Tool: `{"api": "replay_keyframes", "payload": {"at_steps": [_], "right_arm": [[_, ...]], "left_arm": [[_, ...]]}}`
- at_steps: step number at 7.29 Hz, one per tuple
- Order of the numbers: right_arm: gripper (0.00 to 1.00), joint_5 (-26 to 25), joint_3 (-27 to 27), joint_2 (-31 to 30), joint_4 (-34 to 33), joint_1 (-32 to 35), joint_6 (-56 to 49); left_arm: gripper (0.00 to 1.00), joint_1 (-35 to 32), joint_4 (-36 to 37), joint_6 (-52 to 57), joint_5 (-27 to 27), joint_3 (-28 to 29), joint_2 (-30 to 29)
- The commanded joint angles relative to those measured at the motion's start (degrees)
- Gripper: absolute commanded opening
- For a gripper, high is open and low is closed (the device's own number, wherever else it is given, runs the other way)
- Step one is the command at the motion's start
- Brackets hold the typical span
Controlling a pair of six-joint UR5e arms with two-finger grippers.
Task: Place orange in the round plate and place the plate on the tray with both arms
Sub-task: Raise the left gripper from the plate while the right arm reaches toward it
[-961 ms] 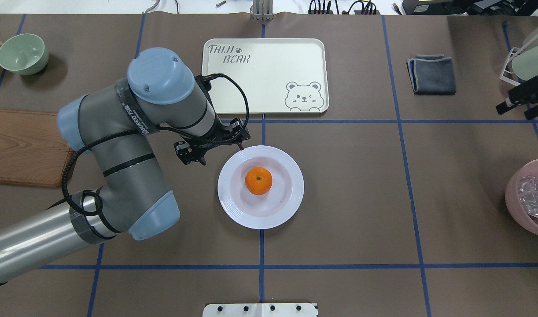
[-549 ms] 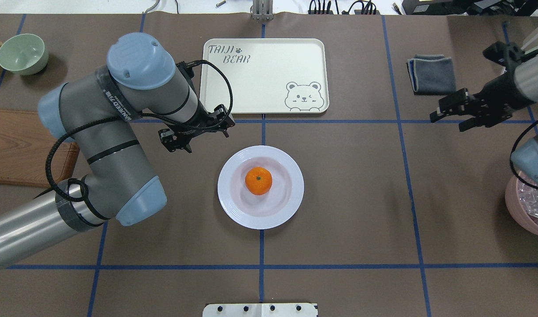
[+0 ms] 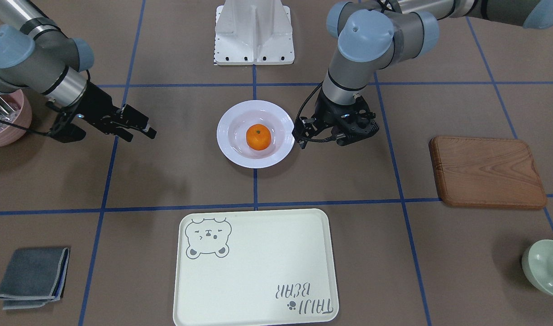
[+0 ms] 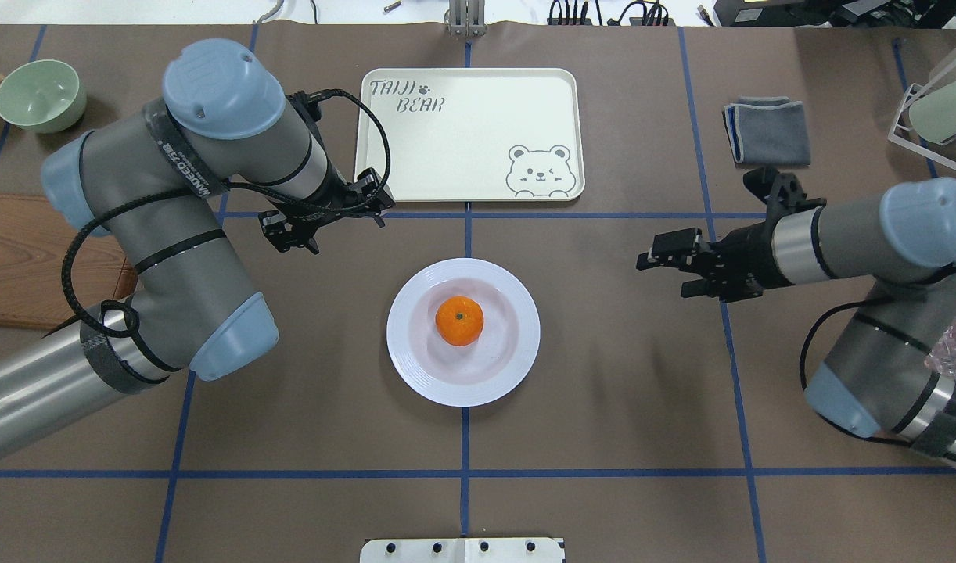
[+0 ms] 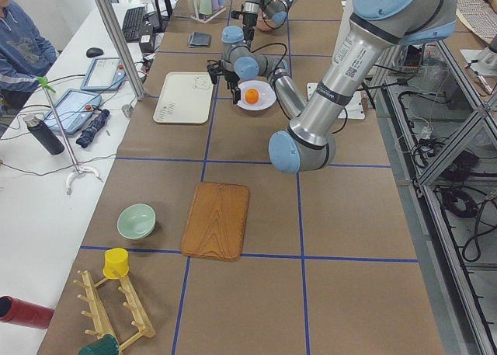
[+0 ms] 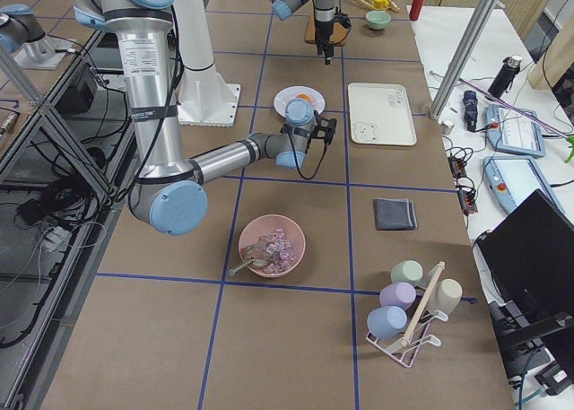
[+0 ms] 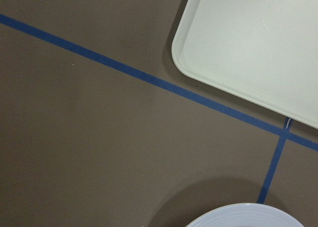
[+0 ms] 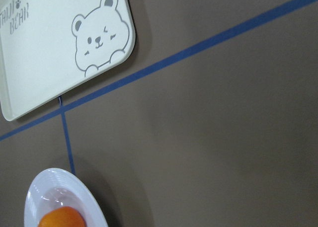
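Observation:
The orange [image 4: 459, 320] lies in the sunken centre of the round white plate [image 4: 415, 367], which stands mid-table. The cream tray [image 4: 478, 148] with its bear drawing lies flat beyond the plate, with nothing on it. My left gripper [image 4: 347, 236] hangs open and holds nothing, off the plate's far-left side near the tray's near-left corner. To the right of the plate my right gripper [image 4: 662, 279] is open, points toward the plate and stands well apart from it. The right wrist view shows the plate's [image 8: 44, 187] edge, the orange [image 8: 59, 218] and the tray [image 8: 44, 53].
A brown wooden board [image 4: 24, 258] lies at the left edge, with a pale green bowl [image 4: 40, 94] behind it. A folded grey cloth [image 4: 767, 129] lies at the far right. A pink bowl [image 6: 272, 246] and a cup rack [image 6: 408, 307] stand on my right side.
My left gripper has drawn back from the plate's rim toward the tray's near-left corner. My right arm has swung in from the right edge toward the plate. Plate and orange stay put.

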Motion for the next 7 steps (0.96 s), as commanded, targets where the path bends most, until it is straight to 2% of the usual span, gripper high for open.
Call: {"api": "replay_keyframes", "payload": {"at_steps": [1,3,4,5,7], "right_arm": [[1.0,-12.19,-0.46,0.12,8.57,-8.41,9.12],[1.0,-22.63,-0.55,2.58,9.91,-13.77,15.27],[1.0,-28.08,-1.33,2.58,13.57,-16.84,15.82],[1.0,-31.27,-3.08,2.67,16.48,-18.7,15.91],[1.0,-33.04,-6.76,6.69,16.59,-19.68,16.18]], "left_arm": [[0.97,-0.28,0.01,0.08,0.1,0.14,0.13],[0.97,-0.63,0.01,0.08,0.1,0.23,0.31],[0.97,-0.81,0.01,0.08,0.1,0.32,0.92],[0.97,-0.98,-0.08,0.08,0.1,0.32,1.01],[0.97,-0.98,-0.08,0.08,0.1,0.32,1.01]]}}
